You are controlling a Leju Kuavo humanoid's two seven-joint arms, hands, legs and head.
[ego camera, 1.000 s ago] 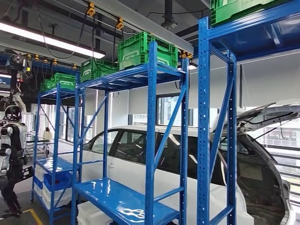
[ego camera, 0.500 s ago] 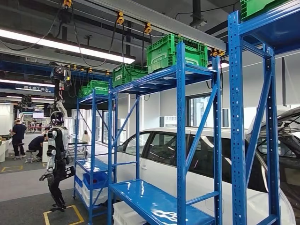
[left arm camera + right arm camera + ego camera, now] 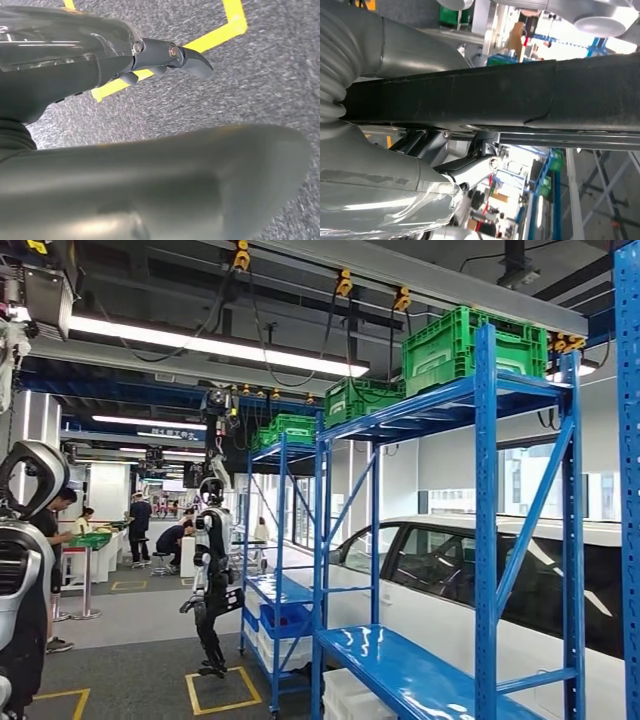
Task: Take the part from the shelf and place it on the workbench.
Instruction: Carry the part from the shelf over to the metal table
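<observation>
Part (image 3: 531, 95), a long black piece, lies gripped in the right hand (image 3: 433, 150); left hand (image 3: 166, 60) hangs empty, fingers apart.

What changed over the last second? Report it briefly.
The view swung left: the blue shelves and white car slid right in frame, and another humanoid robot shifted toward the centre, with people beyond coming into view. The things themselves stayed put.
</observation>
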